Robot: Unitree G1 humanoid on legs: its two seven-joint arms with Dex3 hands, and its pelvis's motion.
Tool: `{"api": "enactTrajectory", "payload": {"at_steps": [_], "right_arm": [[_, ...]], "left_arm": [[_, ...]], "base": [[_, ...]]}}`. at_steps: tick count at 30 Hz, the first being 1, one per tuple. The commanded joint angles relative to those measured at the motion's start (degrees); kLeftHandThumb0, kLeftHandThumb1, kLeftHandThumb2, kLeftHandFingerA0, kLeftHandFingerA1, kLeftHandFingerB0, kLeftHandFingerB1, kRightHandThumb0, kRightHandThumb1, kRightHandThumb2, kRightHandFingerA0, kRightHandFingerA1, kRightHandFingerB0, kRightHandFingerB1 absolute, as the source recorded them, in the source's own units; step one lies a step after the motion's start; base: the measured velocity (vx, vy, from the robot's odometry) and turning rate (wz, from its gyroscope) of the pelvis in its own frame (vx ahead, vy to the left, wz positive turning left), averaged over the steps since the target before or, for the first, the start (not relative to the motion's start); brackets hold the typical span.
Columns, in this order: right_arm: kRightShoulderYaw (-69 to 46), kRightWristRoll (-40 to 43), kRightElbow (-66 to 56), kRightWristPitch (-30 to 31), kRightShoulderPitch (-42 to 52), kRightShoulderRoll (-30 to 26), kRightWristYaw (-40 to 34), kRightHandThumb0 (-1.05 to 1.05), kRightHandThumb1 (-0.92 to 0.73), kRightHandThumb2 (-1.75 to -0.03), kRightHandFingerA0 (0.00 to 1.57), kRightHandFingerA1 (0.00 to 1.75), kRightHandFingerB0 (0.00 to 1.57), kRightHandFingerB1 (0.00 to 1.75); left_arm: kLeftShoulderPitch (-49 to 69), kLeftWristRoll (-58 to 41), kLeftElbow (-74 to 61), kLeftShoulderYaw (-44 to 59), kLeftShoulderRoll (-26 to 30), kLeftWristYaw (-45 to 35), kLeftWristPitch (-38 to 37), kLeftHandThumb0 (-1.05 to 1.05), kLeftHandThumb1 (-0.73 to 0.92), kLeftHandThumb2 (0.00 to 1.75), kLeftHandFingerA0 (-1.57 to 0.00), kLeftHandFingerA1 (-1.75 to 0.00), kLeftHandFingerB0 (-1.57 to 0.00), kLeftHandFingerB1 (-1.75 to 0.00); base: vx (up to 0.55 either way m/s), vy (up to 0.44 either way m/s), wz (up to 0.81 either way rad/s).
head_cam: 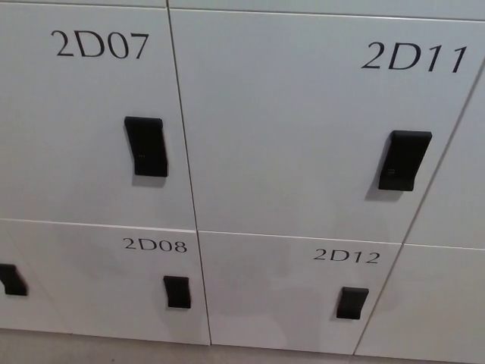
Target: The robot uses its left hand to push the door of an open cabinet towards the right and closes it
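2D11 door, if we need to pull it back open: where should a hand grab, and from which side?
Grip the black handle on the 2D11 door; it is the only raised part on the flat white panel. It sits near the door's right edge and slants slightly, so probably come straight at the door front and hook fingers behind it. Which edge has the finger gap cannot be told. Neither hand is in view.

Nothing of the robot's own body to describe here: neither left hand nor right hand in view, and no forearm, casing or cable either. Nothing of it below the door marked 2D11 (303, 121), nor to either side of that door. Filled from edge to edge with shut white cabinet doors and their black handles (404, 161), so no colours, shapes or markings of the body to report.
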Motion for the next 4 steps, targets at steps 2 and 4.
{"api": "enactTrajectory", "payload": {"at_steps": [2, 4], "right_arm": [[-0.9, 0.4, -0.1, -0.7, -2.8, -1.6, 0.0, -0.44, -0.78, -0.64, 0.53, 0.4, 0.49, 0.38], [-1.0, 0.5, -0.1, -0.6, -3.1, -1.8, 0.0, -0.44, -0.78, -0.64, 0.53, 0.4, 0.49, 0.38]], "left_arm": [[0.9, -14.4, 12.2, 14.7, -0.5, -1.4, -8.0, -0.57, 0.81, 0.65, -0.51, -0.37, -0.39, -0.33], [0.0, -14.6, 12.9, 15.7, -0.9, -1.7, -8.0, -0.57, 0.81, 0.65, -0.51, -0.37, -0.39, -0.33]], "base": [[0.0, 0.0, 0.0], [0.0, 0.0, 0.0]]}}
